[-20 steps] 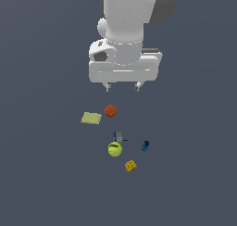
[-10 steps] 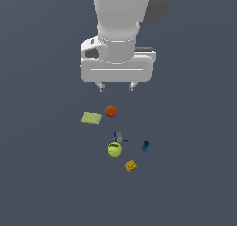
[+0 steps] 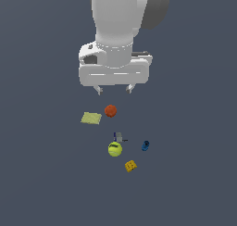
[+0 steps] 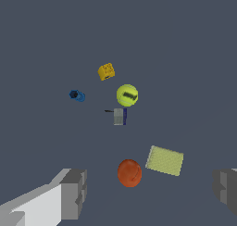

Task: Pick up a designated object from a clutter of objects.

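Observation:
The designated object, a thin flat pale yellow-green square pad (image 3: 91,118) (image 4: 165,160), lies on the dark floor at the exterior view's left of the clutter of objects. Right beside it sits an orange-red ball (image 3: 110,110) (image 4: 129,172). My gripper (image 3: 114,89) (image 4: 148,192) hangs above both, open, with nothing between its fingers (image 4: 74,193). It stands a little toward the exterior view's right of the pad, almost over the ball.
A yellow-green ball (image 3: 115,149) (image 4: 127,95), a tiny grey piece (image 3: 119,137) (image 4: 119,116), a blue piece (image 3: 145,145) (image 4: 77,96) and an orange-yellow waffle block (image 3: 130,165) (image 4: 106,72) lie nearer the exterior camera.
The arm has shifted toward the exterior view's left and come slightly lower. The gripper stays open. None of the objects has moved.

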